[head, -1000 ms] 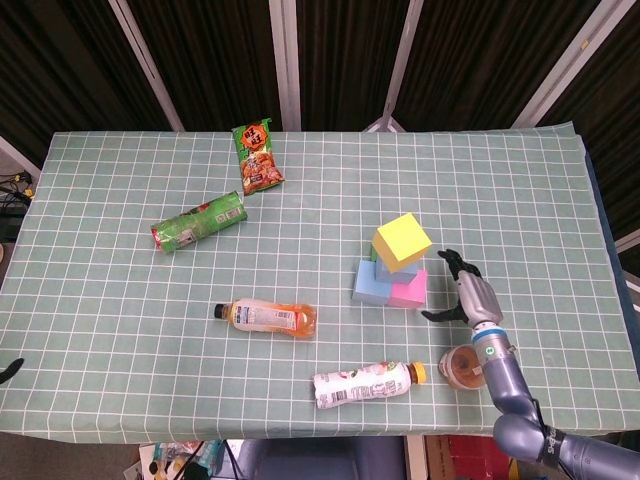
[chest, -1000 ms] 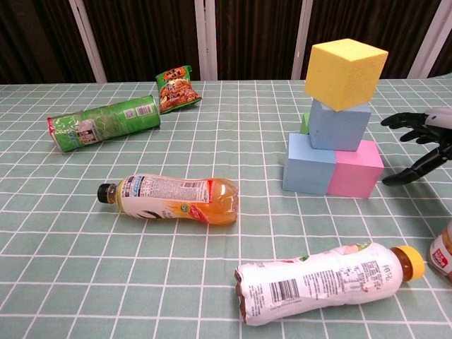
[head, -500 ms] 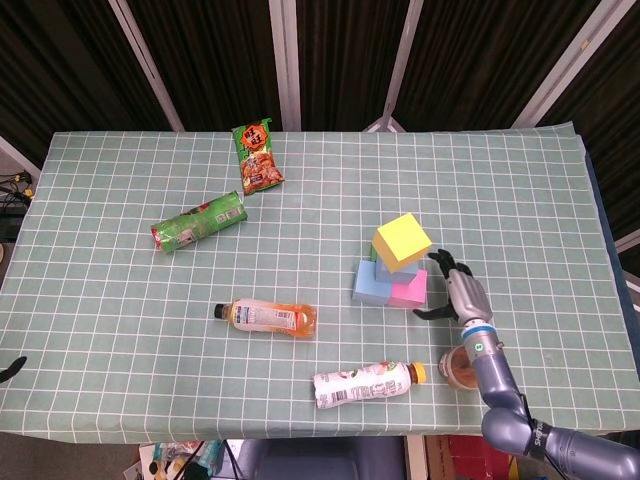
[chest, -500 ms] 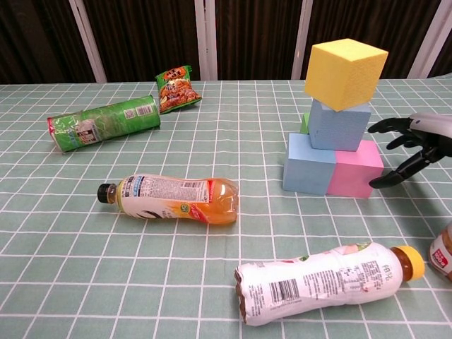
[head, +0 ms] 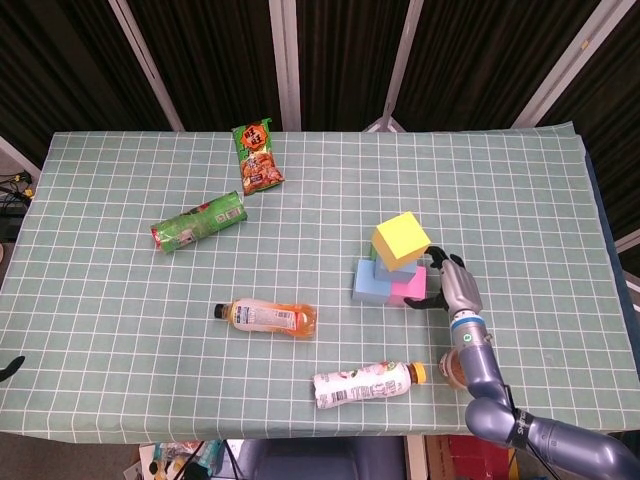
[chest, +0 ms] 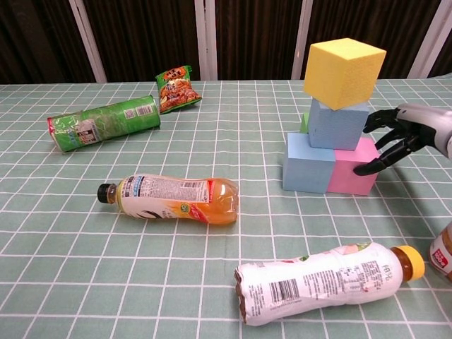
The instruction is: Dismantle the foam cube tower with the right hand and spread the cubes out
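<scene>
R hand: fingers spread, holding nothing, tips at pink cube | yellow cube tilted atop tower | L hand: not seen

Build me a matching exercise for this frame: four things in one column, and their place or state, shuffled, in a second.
Things:
1. yellow cube
2. pink cube
3. green canister
4. right hand

Places or states:
A. lying on its side near the snack bag
B. top of the tower, sitting askew
C. open, fingers at the tower's right side
D. bottom layer, beside a blue cube

Pairs: 1-B, 2-D, 3-A, 4-C
</scene>
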Action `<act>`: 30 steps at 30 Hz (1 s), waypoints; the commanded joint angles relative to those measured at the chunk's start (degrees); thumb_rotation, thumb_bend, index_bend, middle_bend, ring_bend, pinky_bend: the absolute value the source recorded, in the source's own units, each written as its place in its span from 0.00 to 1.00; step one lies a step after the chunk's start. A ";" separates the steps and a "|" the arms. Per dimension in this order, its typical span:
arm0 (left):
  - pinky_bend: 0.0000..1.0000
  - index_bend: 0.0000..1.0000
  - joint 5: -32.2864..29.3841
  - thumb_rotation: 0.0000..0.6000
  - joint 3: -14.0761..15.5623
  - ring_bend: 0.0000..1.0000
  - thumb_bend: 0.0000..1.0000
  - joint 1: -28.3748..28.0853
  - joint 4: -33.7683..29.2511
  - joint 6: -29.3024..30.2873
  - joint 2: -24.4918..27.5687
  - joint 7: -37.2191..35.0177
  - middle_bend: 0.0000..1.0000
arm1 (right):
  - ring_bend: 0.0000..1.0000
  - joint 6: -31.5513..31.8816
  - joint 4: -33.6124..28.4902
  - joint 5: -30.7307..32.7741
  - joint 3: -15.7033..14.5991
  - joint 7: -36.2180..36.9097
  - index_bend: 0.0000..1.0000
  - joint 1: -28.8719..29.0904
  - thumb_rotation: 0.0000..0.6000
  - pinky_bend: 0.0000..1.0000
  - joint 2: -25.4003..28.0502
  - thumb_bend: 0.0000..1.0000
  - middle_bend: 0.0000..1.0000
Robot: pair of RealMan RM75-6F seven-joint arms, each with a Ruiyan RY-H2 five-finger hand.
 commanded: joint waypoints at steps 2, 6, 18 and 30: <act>0.00 0.19 -0.27 1.00 -0.14 0.00 0.15 0.13 0.02 0.18 0.11 -0.35 0.00 | 0.33 0.03 0.23 0.56 -0.12 -0.57 0.28 0.18 1.00 0.00 -0.15 0.13 0.21; 0.00 0.19 -0.17 1.00 -0.08 0.00 0.15 0.26 -0.04 0.29 0.33 -0.77 0.00 | 0.33 -0.33 0.67 1.26 -0.83 -1.65 0.29 0.36 1.00 0.00 -0.27 0.13 0.21; 0.00 0.19 -0.21 1.00 -0.03 0.00 0.15 0.27 -0.06 0.17 0.50 -1.16 0.00 | 0.43 -1.41 0.38 0.51 -0.37 0.19 0.34 0.31 1.00 0.04 -0.32 0.13 0.28; 0.00 0.18 -0.50 1.00 -0.18 0.00 0.15 0.41 0.05 0.20 0.89 -2.18 0.00 | 0.57 -0.69 3.68 -0.24 -0.82 0.11 0.53 0.52 1.00 0.19 -2.17 0.18 0.46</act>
